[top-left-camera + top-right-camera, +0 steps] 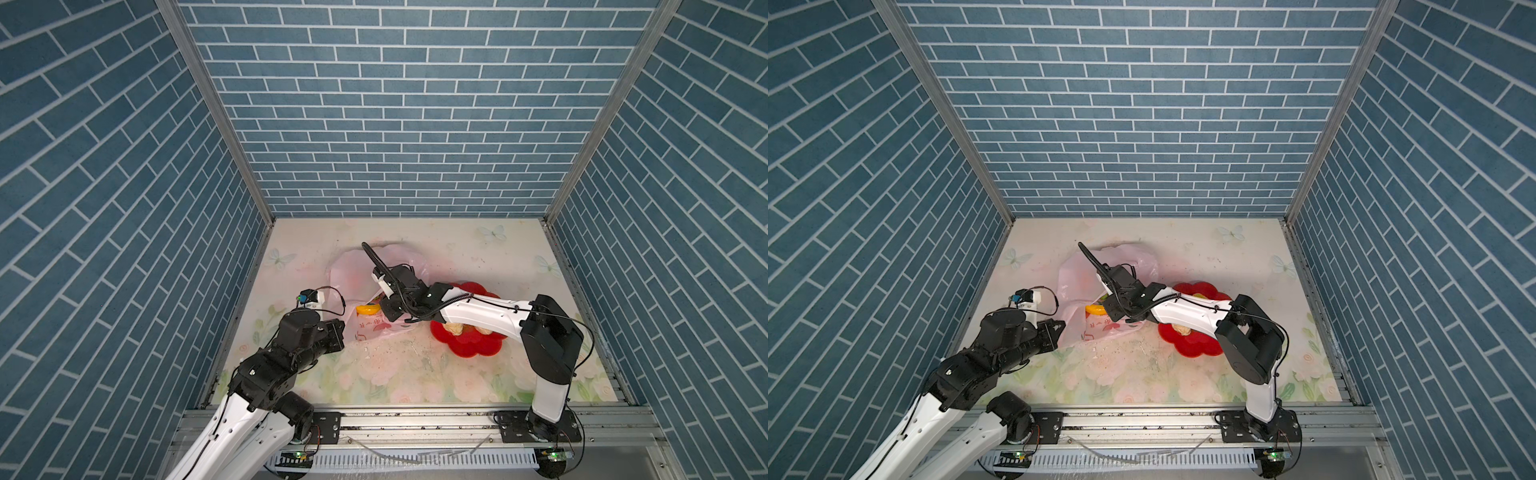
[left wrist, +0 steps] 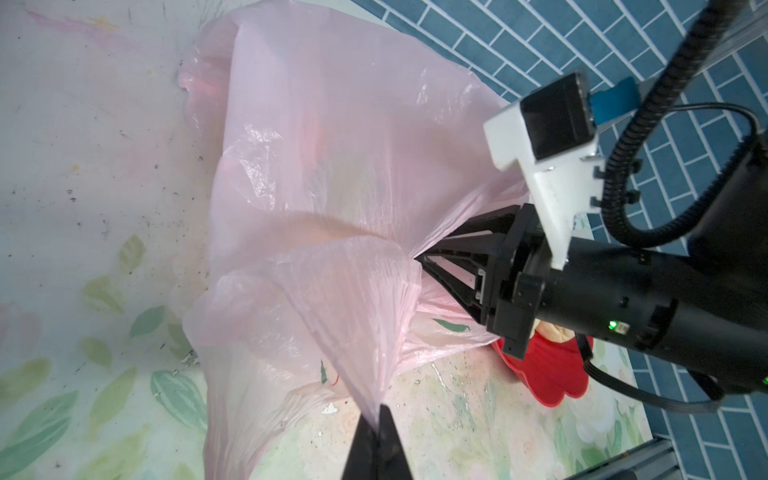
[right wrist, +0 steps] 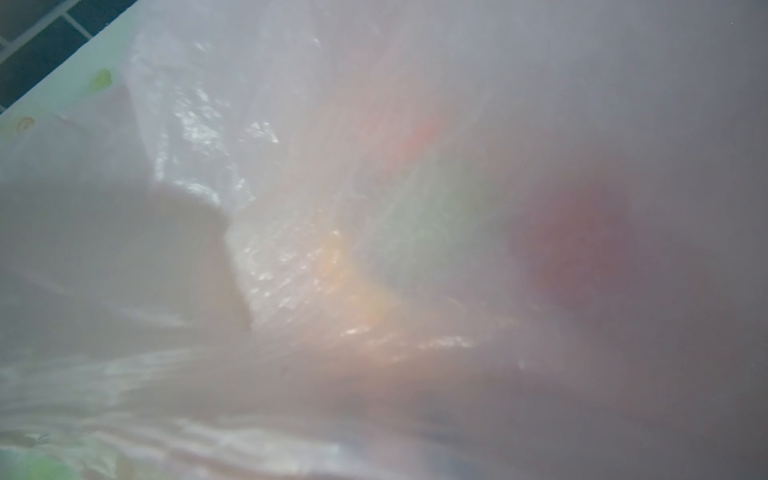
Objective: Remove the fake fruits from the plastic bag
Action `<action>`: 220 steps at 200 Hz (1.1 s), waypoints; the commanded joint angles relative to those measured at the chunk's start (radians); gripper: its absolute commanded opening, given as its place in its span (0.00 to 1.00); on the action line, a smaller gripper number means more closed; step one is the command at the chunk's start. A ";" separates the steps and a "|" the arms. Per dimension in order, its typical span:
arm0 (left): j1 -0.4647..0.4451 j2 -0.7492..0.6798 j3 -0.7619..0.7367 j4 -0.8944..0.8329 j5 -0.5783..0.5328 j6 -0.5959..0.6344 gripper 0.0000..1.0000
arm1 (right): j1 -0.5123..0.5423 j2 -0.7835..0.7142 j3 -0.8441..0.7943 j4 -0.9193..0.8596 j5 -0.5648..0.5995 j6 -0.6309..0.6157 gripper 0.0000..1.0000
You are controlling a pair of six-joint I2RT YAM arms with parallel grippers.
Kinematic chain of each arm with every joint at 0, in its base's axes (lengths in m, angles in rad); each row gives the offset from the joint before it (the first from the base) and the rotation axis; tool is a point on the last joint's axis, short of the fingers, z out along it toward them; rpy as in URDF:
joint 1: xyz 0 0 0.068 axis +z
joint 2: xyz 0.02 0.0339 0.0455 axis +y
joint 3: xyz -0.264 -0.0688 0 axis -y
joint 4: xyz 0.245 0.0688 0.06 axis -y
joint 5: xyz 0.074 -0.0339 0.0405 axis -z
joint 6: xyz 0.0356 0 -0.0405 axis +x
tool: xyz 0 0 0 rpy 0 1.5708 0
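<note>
Pincers first, both top views: the left pincer (image 1: 338, 331) is black, with its tips against the near edge of the plastic bag (image 1: 357, 270), a thin, crinkly pale-pink film with red print. Opposite it, the right pincer (image 1: 392, 313) reaches into the bag, tips hidden by film. A smooth, glossy yellow piece (image 1: 368, 309) lies between the two pincers at the bag mouth. Behind the right pincer, under its arm, a red flower-shaped dish (image 1: 469, 347) holds two cream lumpy pieces (image 1: 453, 328), partly covered.

Left wrist view: the left pincer (image 2: 377, 409) is clamped flat on a gathered pleat of film. The right pincer (image 2: 417, 259) has its tips nearly together in a fold; grip or gap cannot be told.

Right wrist view: film (image 3: 270, 199) fills the frame just ahead of the right pincer. Behind it sit a green blur (image 3: 436, 208) and a red blur (image 3: 582, 249), shapes unreadable.
</note>
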 commanded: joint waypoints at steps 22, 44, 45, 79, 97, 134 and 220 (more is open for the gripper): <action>-0.001 -0.049 -0.026 0.018 -0.059 -0.057 0.00 | 0.002 0.060 0.043 0.041 -0.090 -0.086 0.26; 0.000 -0.081 -0.026 -0.001 -0.074 -0.079 0.00 | 0.002 0.108 0.091 0.033 -0.118 -0.113 0.26; 0.000 -0.082 -0.027 -0.002 -0.075 -0.080 0.00 | 0.002 0.111 0.093 0.032 -0.118 -0.114 0.26; -0.001 -0.122 -0.030 -0.025 -0.084 -0.116 0.00 | 0.000 0.172 0.152 0.023 -0.166 -0.151 0.27; -0.001 -0.139 -0.036 -0.038 -0.098 -0.131 0.00 | -0.005 0.199 0.181 0.023 -0.178 -0.163 0.28; -0.001 -0.154 -0.049 -0.049 -0.110 -0.153 0.00 | -0.020 0.249 0.230 0.015 -0.210 -0.178 0.31; -0.002 -0.148 -0.089 -0.019 -0.109 -0.183 0.00 | -0.039 0.318 0.294 -0.037 -0.277 -0.211 0.34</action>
